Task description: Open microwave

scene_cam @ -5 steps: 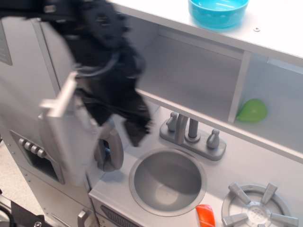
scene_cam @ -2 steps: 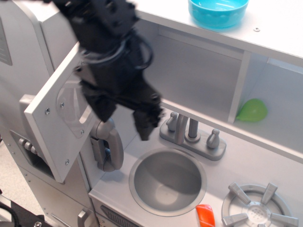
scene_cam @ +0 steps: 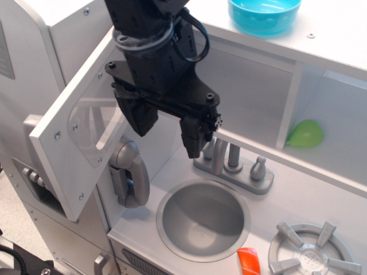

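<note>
The microwave (scene_cam: 246,91) is the grey-white box compartment under the top shelf. Its door (scene_cam: 69,157) stands swung out to the left, showing its inner face with the rounded clear window (scene_cam: 94,129). The handle and buttons are hidden on the door's far side. My black gripper (scene_cam: 167,129) hangs in front of the open compartment, just right of the door, pointing down. Its fingers (scene_cam: 194,137) are spread apart and hold nothing. It does not touch the door.
A blue bowl (scene_cam: 264,14) sits on the top shelf. A green object (scene_cam: 305,133) lies in the right compartment. Below are the faucet (scene_cam: 232,163), round sink (scene_cam: 203,220), burner (scene_cam: 312,255), an orange item (scene_cam: 248,260), and a grey toy phone (scene_cam: 131,175). The tall fridge (scene_cam: 23,86) is at the left.
The door swung further open early on and has since stayed still. My gripper has moved right, away from the door, and now hangs open in front of the compartment.
</note>
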### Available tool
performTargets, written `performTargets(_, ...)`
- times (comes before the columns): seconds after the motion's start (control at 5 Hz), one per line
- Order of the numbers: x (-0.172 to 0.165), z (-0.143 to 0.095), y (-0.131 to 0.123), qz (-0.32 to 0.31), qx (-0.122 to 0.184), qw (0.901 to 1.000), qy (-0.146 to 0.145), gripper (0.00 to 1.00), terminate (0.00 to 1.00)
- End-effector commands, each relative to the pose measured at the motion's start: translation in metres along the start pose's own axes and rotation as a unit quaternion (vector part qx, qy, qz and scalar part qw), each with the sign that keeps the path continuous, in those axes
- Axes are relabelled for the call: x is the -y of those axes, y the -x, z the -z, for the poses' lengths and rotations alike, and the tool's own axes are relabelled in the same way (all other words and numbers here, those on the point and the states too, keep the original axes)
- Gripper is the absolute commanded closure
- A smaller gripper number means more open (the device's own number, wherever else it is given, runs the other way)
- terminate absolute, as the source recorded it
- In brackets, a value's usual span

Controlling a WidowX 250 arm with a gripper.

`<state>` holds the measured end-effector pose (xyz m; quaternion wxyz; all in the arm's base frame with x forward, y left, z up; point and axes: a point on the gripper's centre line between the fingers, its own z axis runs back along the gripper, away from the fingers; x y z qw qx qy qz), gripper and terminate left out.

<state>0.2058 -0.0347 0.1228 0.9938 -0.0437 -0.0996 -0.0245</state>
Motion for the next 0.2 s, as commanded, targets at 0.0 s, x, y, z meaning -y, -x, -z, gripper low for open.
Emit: performTargets(0.0,-0.0012,-0.0155,-0.0081,0.004,0.015,0.9999,0.001,0.0,1.0)
